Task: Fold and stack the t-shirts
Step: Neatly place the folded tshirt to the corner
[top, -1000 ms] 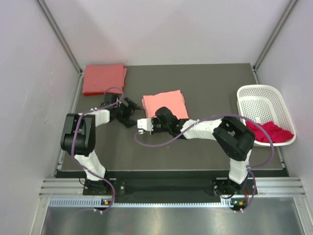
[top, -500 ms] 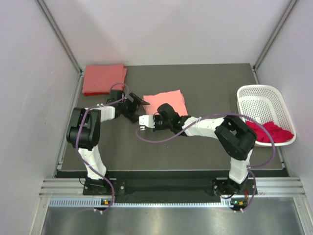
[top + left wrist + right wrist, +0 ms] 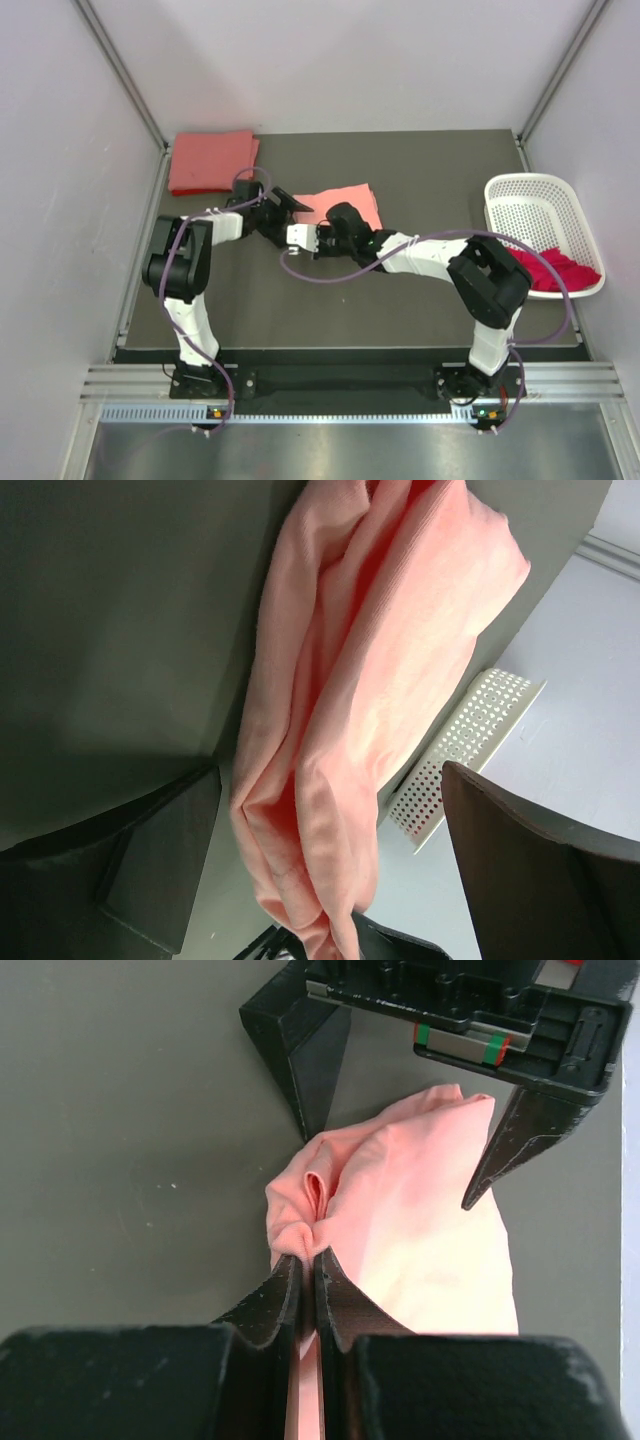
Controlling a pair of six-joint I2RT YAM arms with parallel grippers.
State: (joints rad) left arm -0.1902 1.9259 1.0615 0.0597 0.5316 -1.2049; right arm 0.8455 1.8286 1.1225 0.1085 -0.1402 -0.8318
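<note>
The two grippers crowd the near left corner of the pink tee. The right gripper is pinched onto that corner, and the left gripper, jaws spread, straddles the same fold from the opposite side, so nothing else fits there. The right forearm and its purple cable bar the middle of the tabletop. A red tee fills the far left corner, and a basket takes the right edge. Bare surface runs along the near edge, between the pink tee and the basket, and across the far right corner.
</note>
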